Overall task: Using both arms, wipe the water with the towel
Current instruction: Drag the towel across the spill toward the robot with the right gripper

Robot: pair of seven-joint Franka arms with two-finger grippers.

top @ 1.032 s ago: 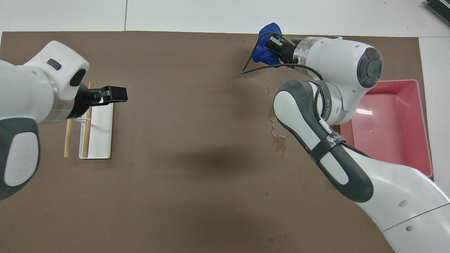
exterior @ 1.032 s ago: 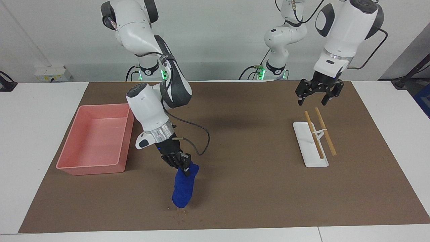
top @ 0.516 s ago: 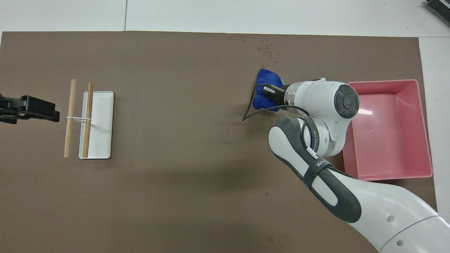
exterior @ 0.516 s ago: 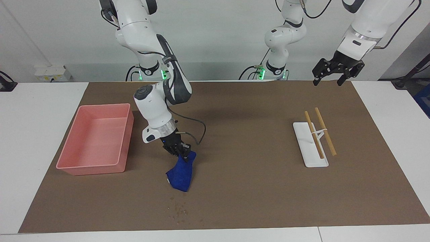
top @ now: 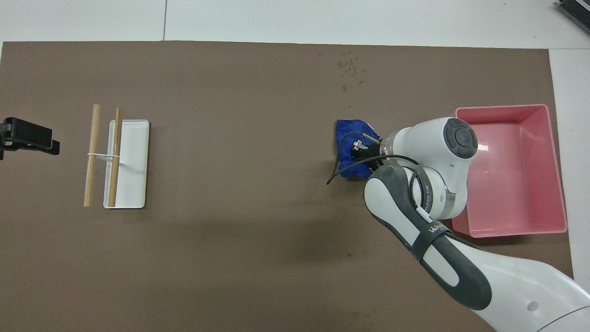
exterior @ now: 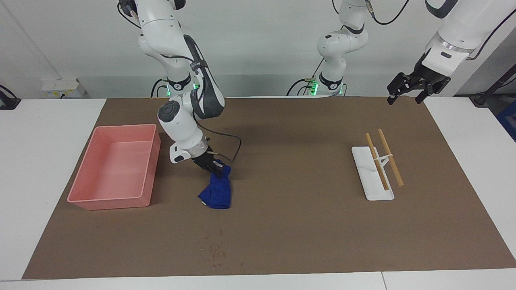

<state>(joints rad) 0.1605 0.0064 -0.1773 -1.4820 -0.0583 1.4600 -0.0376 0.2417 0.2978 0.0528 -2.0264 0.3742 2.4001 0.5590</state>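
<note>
Dragged back toward the robots, the small deep-blue fuzzy towel (exterior: 217, 193) now lies on the brown mat (exterior: 282, 225) beside the pink plastic tray (exterior: 80, 197), pinched by the right gripper (exterior: 215, 169), while the left gripper (exterior: 417, 86) has lifted away, fingers spread.

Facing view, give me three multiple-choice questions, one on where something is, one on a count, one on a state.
1. Where is the blue towel?
A. in the pink tray
B. on the brown mat beside the tray
C. on the white stand

2. How many wooden sticks lie across the stand?
A. one
B. two
C. four

3. The right gripper is:
A. shut on the towel
B. open above the tray
C. empty

Key: 1 B, the towel drags on the mat; 2 B, two parallel sticks; 3 A, fingers pinch the towel's top. The left gripper waits raised and open.
</note>
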